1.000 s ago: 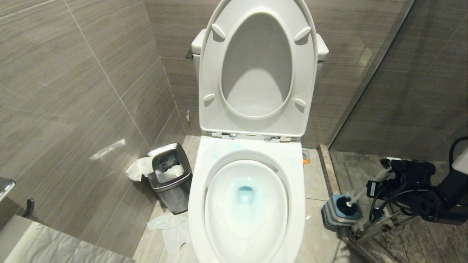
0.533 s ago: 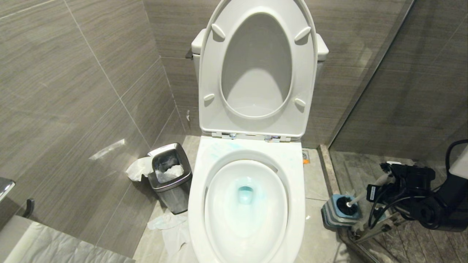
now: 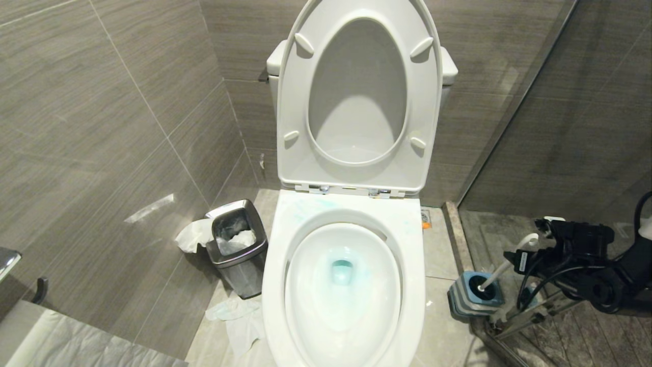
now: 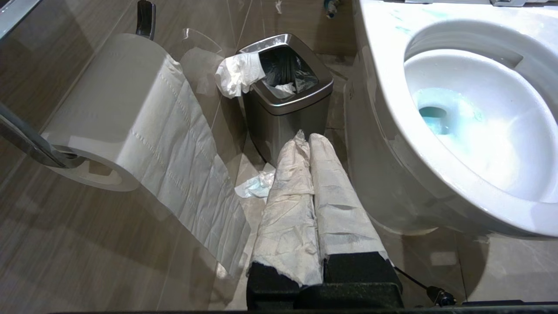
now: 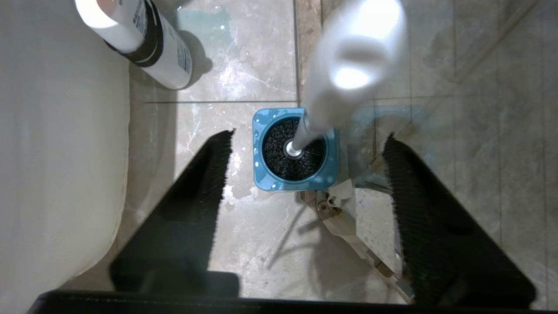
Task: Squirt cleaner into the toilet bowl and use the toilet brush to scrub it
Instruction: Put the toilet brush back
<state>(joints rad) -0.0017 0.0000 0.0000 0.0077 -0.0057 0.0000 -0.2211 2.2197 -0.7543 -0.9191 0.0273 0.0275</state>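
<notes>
The toilet bowl stands in the middle with its seat and lid raised and blue-tinted water in the basin. To its right on the floor, the toilet brush sits with its black head in the square blue-and-grey holder. Its white handle leans up toward my right gripper. That gripper hangs open above the holder, its fingers wide on either side and touching nothing. A white cleaner bottle stands beside the toilet. My left gripper is shut and empty, parked low by the bowl's left side.
A steel bin with tissues stands left of the toilet, and more tissue lies on the floor. A toilet paper roll hangs on the left wall. A glass partition and its floor bracket sit right beside the holder.
My right gripper has opened and let go of the brush handle, then risen a little. The brush stays in its holder, handle leaning free.
</notes>
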